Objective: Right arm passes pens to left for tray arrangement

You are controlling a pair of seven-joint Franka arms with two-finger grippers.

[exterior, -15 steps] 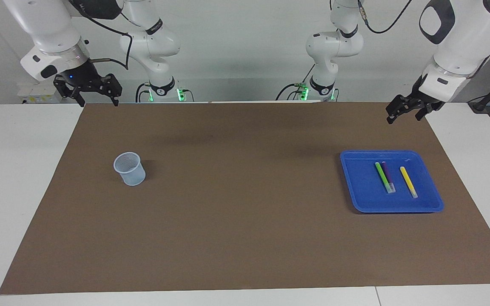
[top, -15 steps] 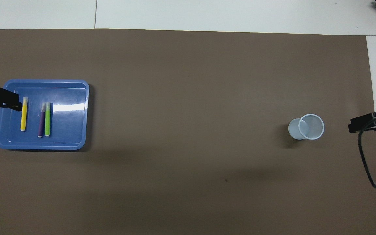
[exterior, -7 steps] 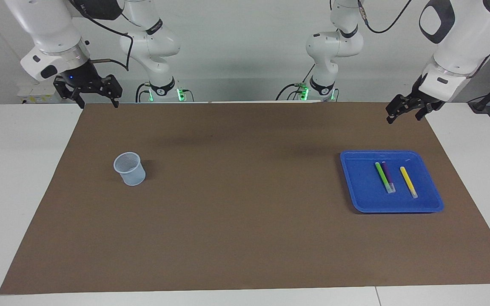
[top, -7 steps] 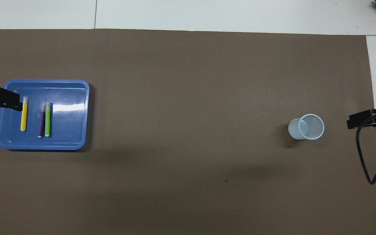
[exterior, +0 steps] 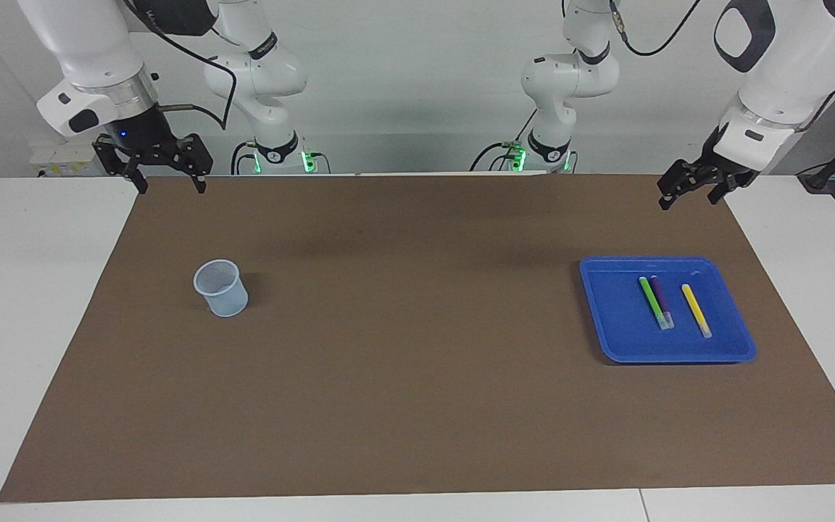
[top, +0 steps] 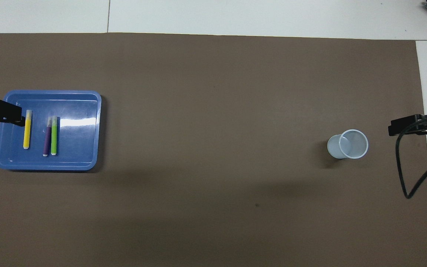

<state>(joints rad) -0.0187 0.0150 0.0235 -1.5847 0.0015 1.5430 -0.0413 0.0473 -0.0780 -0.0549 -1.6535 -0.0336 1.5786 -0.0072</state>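
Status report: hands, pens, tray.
Left hand and right hand open, empty, raised at the mat's corners. Yellow, purple, green pens in tray. Cup stands apart.

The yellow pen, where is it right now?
The short yellow marker pen lies flat in the shallow bright blue plastic tray at the left arm's end of the table, a small gap apart from the purple pen and green pen lying together.
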